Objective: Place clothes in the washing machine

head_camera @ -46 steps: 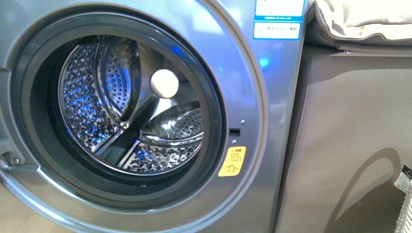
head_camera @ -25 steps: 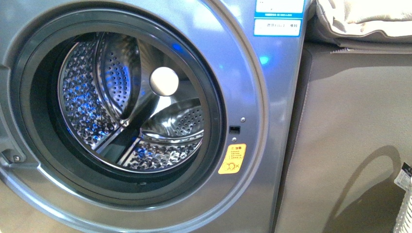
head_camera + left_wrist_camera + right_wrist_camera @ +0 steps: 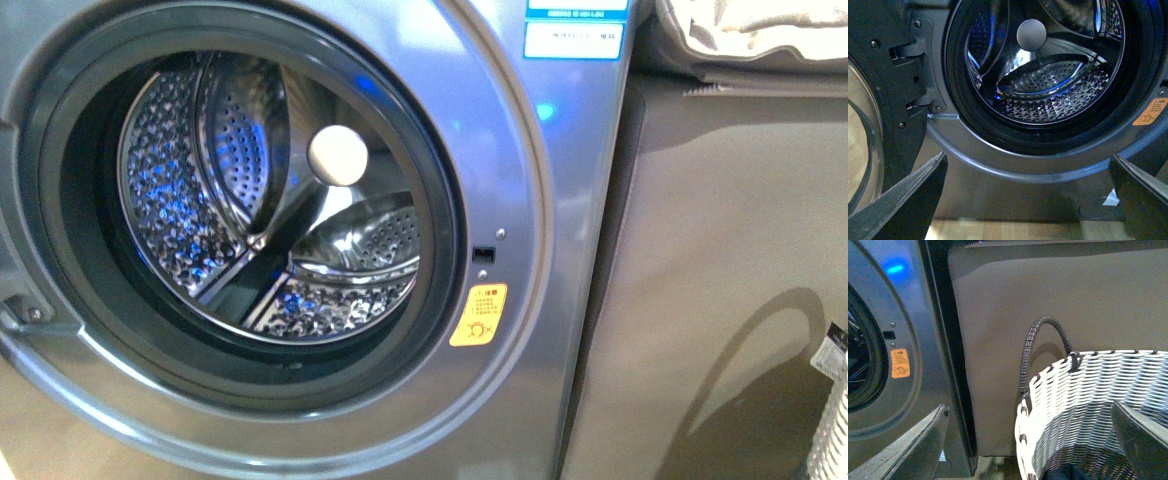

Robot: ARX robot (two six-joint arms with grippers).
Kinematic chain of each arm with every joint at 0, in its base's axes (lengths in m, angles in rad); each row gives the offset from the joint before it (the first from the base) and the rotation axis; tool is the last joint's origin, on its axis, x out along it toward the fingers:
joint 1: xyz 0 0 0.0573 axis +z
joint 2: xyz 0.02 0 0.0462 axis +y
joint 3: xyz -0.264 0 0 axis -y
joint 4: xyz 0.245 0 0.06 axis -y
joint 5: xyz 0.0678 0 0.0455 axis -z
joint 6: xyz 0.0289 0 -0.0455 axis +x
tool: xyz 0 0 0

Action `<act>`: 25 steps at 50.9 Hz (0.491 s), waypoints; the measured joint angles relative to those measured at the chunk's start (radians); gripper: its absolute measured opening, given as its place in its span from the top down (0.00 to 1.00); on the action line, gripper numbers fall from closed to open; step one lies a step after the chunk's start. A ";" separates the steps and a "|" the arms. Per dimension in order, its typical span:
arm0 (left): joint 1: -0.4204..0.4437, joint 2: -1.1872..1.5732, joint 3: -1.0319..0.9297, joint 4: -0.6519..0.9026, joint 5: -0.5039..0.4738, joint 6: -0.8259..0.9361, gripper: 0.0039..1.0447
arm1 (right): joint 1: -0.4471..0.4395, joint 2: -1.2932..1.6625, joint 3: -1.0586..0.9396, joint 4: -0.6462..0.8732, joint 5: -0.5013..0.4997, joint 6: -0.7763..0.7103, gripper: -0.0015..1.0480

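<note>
Our clothes (image 3: 1068, 473) lie deep in the white woven basket (image 3: 1088, 385), directly ahead of our right gripper (image 3: 1028, 407), so that arm is nearer. Only a navy scrap shows, so we cannot tell its long axis. The right gripper and the left gripper (image 3: 1028, 157) both gape wide and hold nothing. The washing machine (image 3: 520, 180) stands open.
</note>
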 joint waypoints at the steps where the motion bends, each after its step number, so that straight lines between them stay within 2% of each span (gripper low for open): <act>1: 0.000 0.000 0.000 0.000 0.000 0.000 0.06 | 0.000 0.000 0.000 0.000 0.000 0.000 0.07; 25: 0.000 0.000 0.000 0.000 0.000 0.000 0.06 | 0.000 0.000 0.000 0.000 0.000 0.000 0.07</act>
